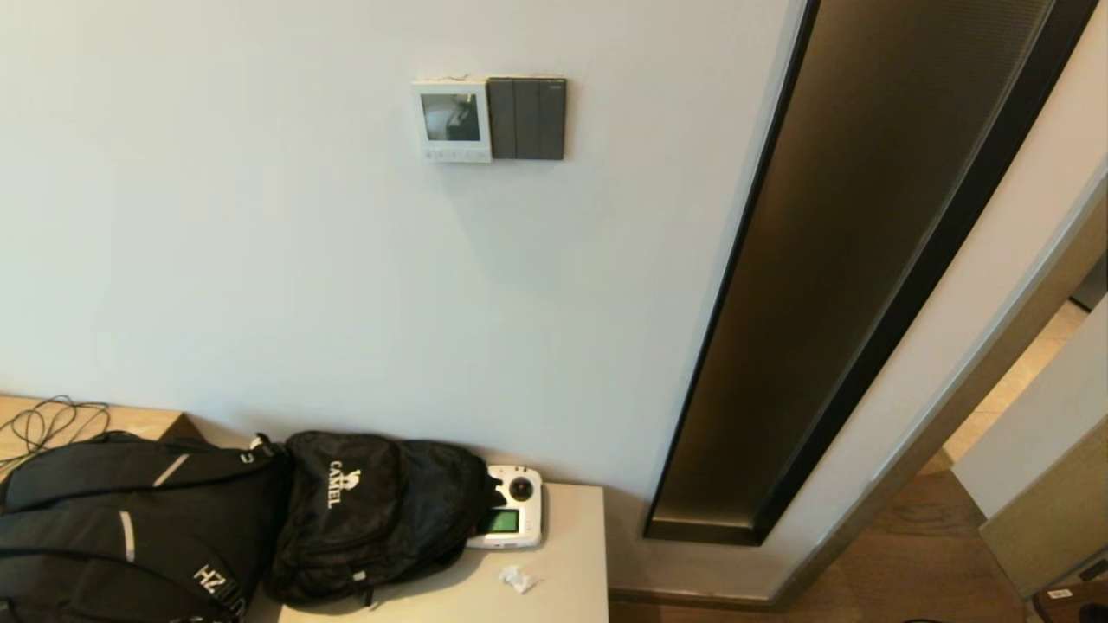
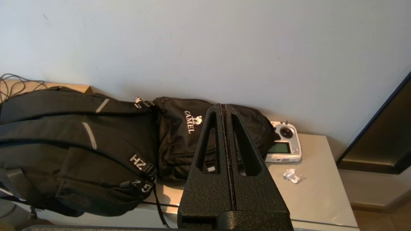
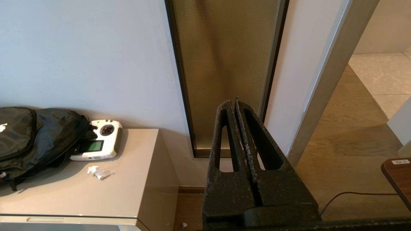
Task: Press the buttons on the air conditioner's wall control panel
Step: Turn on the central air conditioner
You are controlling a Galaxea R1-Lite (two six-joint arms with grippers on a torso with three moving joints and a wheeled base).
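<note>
The air conditioner's control panel is a white square unit with a grey screen and a row of small buttons along its lower edge, high on the white wall in the head view. A dark grey switch plate adjoins it on the right. Neither gripper shows in the head view. My left gripper is shut and empty, low down, facing the backpacks. My right gripper is shut and empty, low down, facing the bronze panel. The control panel is out of both wrist views.
Two black backpacks lie on a beige cabinet against the wall, with a white remote controller and a crumpled scrap. A tall dark-framed bronze panel stands to the right. A cable lies at the left.
</note>
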